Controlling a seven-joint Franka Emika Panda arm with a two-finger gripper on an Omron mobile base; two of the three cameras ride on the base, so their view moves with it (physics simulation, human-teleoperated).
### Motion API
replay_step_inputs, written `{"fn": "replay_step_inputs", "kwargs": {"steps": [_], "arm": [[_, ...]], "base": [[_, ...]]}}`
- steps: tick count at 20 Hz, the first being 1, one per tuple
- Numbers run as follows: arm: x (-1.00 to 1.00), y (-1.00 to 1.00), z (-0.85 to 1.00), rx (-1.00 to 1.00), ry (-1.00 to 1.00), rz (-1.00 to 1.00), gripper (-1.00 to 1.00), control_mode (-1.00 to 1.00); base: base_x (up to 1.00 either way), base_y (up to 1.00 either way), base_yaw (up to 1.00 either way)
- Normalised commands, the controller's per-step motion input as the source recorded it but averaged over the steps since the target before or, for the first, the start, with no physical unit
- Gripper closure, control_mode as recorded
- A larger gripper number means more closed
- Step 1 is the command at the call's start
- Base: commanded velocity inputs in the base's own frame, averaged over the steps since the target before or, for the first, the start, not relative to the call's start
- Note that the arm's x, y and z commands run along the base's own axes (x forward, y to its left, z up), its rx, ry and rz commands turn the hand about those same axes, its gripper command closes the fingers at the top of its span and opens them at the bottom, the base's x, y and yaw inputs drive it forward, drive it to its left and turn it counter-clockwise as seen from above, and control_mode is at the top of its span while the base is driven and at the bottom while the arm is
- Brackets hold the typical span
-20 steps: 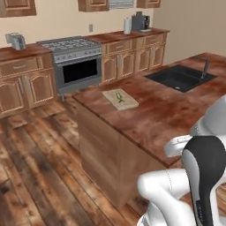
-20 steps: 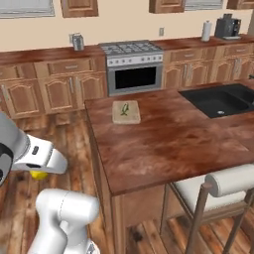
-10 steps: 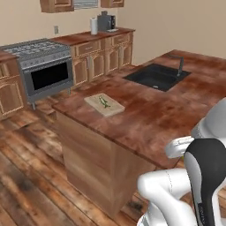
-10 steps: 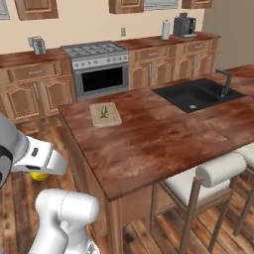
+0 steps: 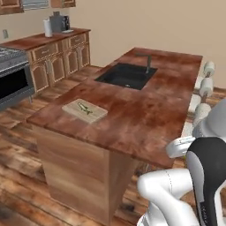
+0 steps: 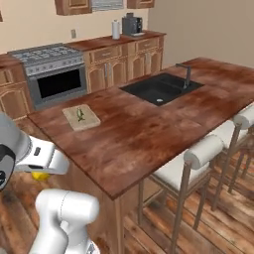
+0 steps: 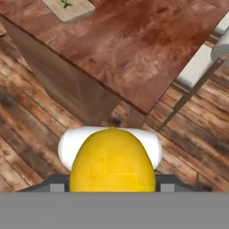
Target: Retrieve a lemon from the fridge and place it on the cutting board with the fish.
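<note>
The gripper (image 7: 112,188) is clamped on the lemon (image 7: 112,161). In the hand view the bright yellow fruit sits between the two dark finger tips, close to the lens. In the right base view a sliver of the same yellow shows under the white hand, on the arm's side of the island and above countertop level.

The cutting board (image 5: 84,110) lies flat on the reddish-brown island countertop (image 5: 145,114), near the corner closest to the range. The fish (image 5: 84,107) lies on the board, roughly along its length, well within its edges. In the right base view the board (image 6: 81,117) and the fish (image 6: 80,114) appear in the same arrangement, and in the hand view the board's corner (image 7: 68,7) shows at the top edge. The lemon is well apart from the board and not over the countertop; plank flooring and the island's side panel lie beneath it.

A black sink (image 6: 159,88) with a dark faucet (image 6: 186,73) is set into the island beyond the board. White-cushioned stools (image 6: 198,156) stand along the island's right side. The steel range (image 6: 54,74) sits in the wall run of wooden cabinets (image 6: 121,62), with a paper towel roll (image 6: 115,30) and a coffee machine (image 6: 133,24) on the counter above them.
</note>
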Motion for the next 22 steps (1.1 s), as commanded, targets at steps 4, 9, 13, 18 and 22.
{"fn": "replay_step_inputs", "kwargs": {"steps": [4,9,13,18,22], "arm": [[0.00,0.00,0.00,0.00,0.00,0.00,1.00,1.00],[0.00,0.00,0.00,0.00,0.00,0.00,1.00,1.00],[0.00,0.00,0.00,0.00,0.00,0.00,1.00,1.00],[0.00,0.00,0.00,0.00,0.00,0.00,1.00,1.00],[0.00,0.00,0.00,0.00,0.00,0.00,1.00,1.00]], "base": [[0.20,0.95,-0.59],[0.11,1.00,-0.57],[0.08,0.98,-0.58],[0.00,0.89,-0.61],[0.01,0.84,-0.57]]}}
